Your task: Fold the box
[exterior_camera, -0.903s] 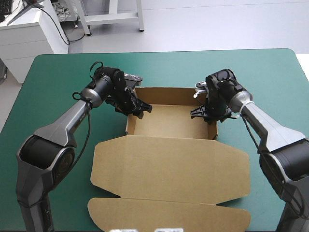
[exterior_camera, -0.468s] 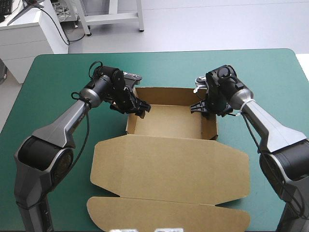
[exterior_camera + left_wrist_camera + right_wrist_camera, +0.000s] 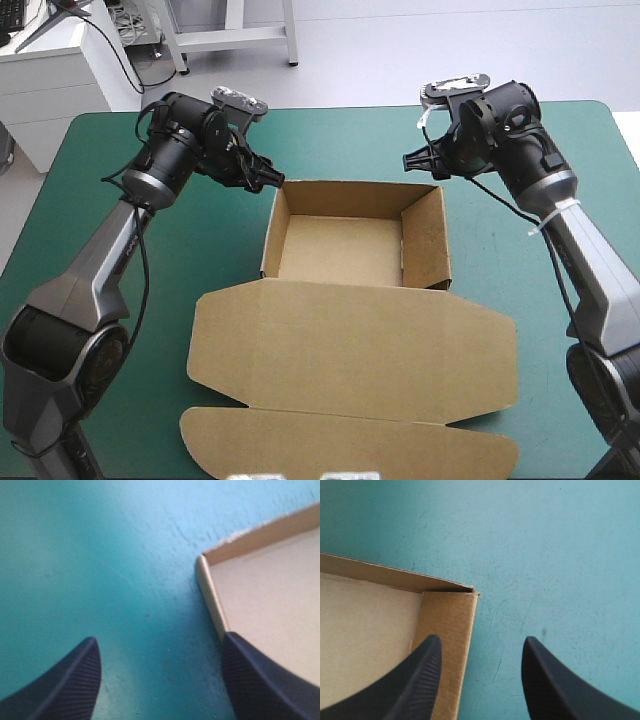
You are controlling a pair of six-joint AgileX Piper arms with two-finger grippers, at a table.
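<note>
Walls stand on all four sides of the box (image 3: 340, 250), so the tray part looks nearly done. It sits at the middle of the table (image 3: 340, 140), on the teal-green cover. The lid (image 3: 350, 340) lies flat on the near side of the tray, with its long tuck flap (image 3: 350, 445) spread out by the table's near edge. What is left, by my reading, concerns the right wall, the lid and its flap.

Both arms are up and off the board. The left hand (image 3: 272, 180) hangs by the tray's far-left corner (image 3: 201, 562) with its black fingers spread and nothing between them. The right hand (image 3: 410, 160) is by the far-right corner (image 3: 471, 591), equally spread and empty.

Only the high view shows the whole sheet: the tray square, the right wall seemingly leaning a little inward, the lid and flap. The wrist views give what it cannot. The left wrist view shows the bare cut edge of the board at its corner, one finger over the tray's inside and the other over the cover. The right wrist view shows the two walls meeting with a thin dark seam, which suggests the corner is tucked fairly tight.
</note>
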